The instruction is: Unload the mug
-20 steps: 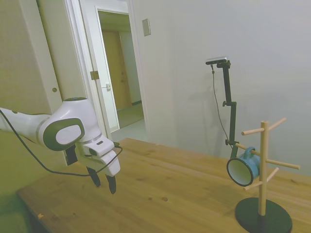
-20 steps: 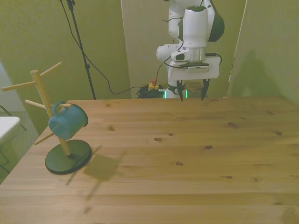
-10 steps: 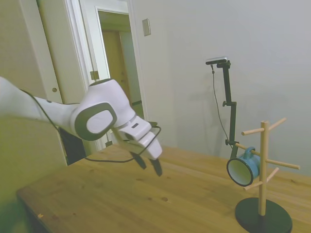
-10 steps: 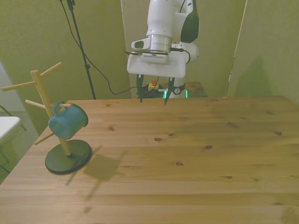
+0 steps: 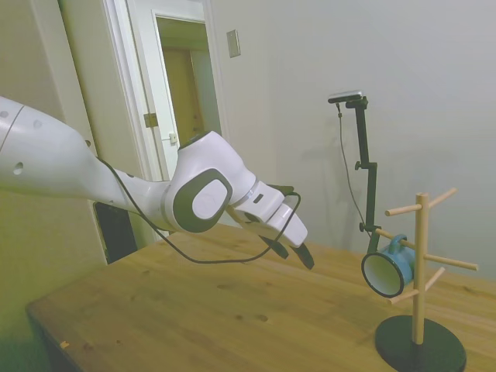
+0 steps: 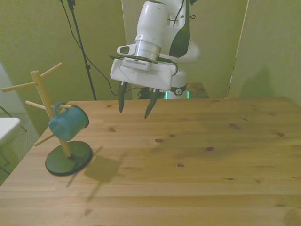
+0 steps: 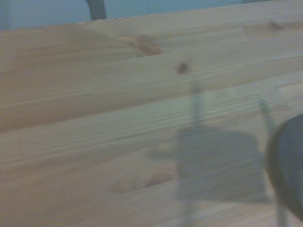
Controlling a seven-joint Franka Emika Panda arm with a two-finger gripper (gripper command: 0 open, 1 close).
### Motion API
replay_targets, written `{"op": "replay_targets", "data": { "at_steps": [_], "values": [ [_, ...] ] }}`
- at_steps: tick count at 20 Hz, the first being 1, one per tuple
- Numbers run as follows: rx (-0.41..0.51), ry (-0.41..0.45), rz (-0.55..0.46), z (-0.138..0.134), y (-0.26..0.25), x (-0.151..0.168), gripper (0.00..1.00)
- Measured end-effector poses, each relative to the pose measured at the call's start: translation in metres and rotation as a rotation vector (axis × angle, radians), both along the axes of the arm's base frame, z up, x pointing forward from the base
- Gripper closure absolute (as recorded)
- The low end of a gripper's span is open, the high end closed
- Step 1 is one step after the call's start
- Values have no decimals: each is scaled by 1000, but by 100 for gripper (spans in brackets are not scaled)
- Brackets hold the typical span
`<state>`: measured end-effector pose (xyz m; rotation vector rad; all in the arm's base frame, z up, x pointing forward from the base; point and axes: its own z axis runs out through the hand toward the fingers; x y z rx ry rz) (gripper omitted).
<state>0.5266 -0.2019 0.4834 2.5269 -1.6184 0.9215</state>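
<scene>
Side view: the gripper [image 5: 294,251] hangs in the air above the table [image 5: 194,310], its two dark fingers spread wide and holding nothing, well apart from the mug [image 5: 390,267]. The mug hangs by its handle on a lower peg of the wooden rack [image 5: 419,263], tilted, its white inside facing the arm. In the front view the mug [image 6: 68,123] is at the front view's left, the gripper [image 6: 134,101] near the middle, over bare wood.

Risks, as I judge them. The rack stands on a round dark base [image 6: 68,158] and looks light; a sideways push from a finger on the mug or a peg could tip or slide the whole thing. The handle is looped over the peg, so a straight upward pull would likely drag the rack along; the mug probably needs to slide off along the peg's slope. The enamel wall is smooth and curved, so a pinch off centre could slip. Other pegs stick out close above and below the mug and could catch the fingers on the way in.

The wrist view shows only blurred wood grain, a shadow and the edge of the base [image 7: 289,165].

No brand, label or readable writing appears on anything.
</scene>
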Motion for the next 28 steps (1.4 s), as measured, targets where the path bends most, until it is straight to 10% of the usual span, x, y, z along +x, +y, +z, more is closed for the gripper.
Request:
{"op": "replay_targets", "data": {
  "at_steps": [28],
  "values": [
    [-75, -259, -193, -28, -106, 39, 0]
  ]
}}
